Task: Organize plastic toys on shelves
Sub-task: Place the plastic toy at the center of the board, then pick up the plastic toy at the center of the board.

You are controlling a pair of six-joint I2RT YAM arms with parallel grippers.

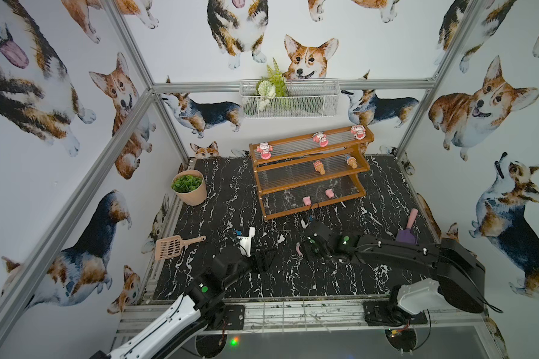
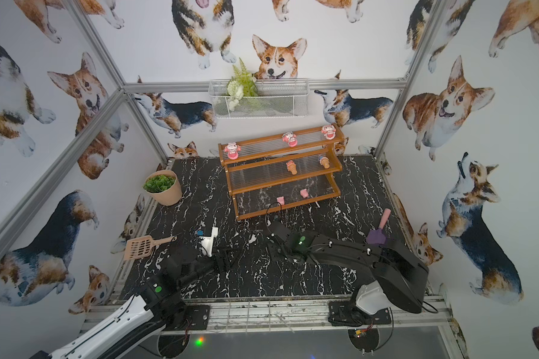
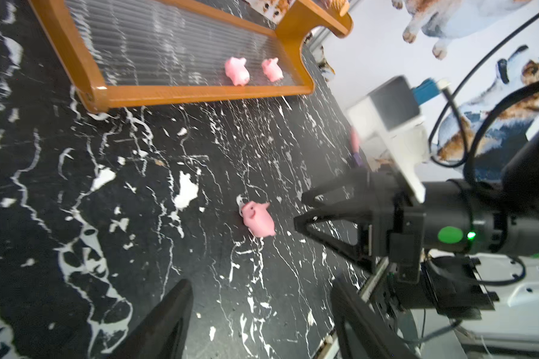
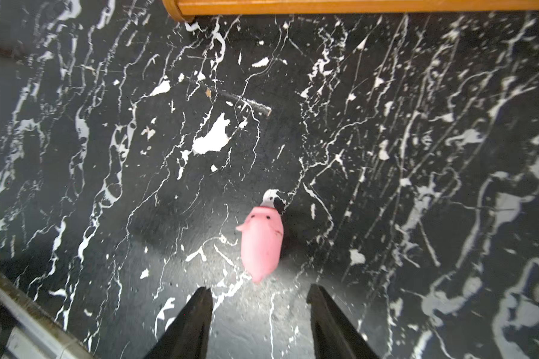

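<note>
The shelves (image 1: 288,212) stand at the back of the black marble table. Three pink-and-white dolls (image 1: 320,139) sit on the top tier, two ice-cream cones (image 1: 319,167) on the middle tier and two pink pigs (image 1: 307,200) on the bottom tier. A third pink pig (image 4: 262,242) lies on the table in front of the shelves. My right gripper (image 4: 259,290) is open, its fingertips just short of that pig and not touching it. The left wrist view shows the same pig (image 3: 258,219) ahead of the right gripper (image 3: 299,207). My left gripper (image 3: 261,281) is open and empty, low over the table to the left.
A potted plant (image 1: 189,186) stands at the back left. A beige slotted scoop (image 1: 171,247) lies at the left edge and a purple scoop with a pink handle (image 1: 408,231) at the right. A white wire basket (image 1: 290,98) hangs on the back wall.
</note>
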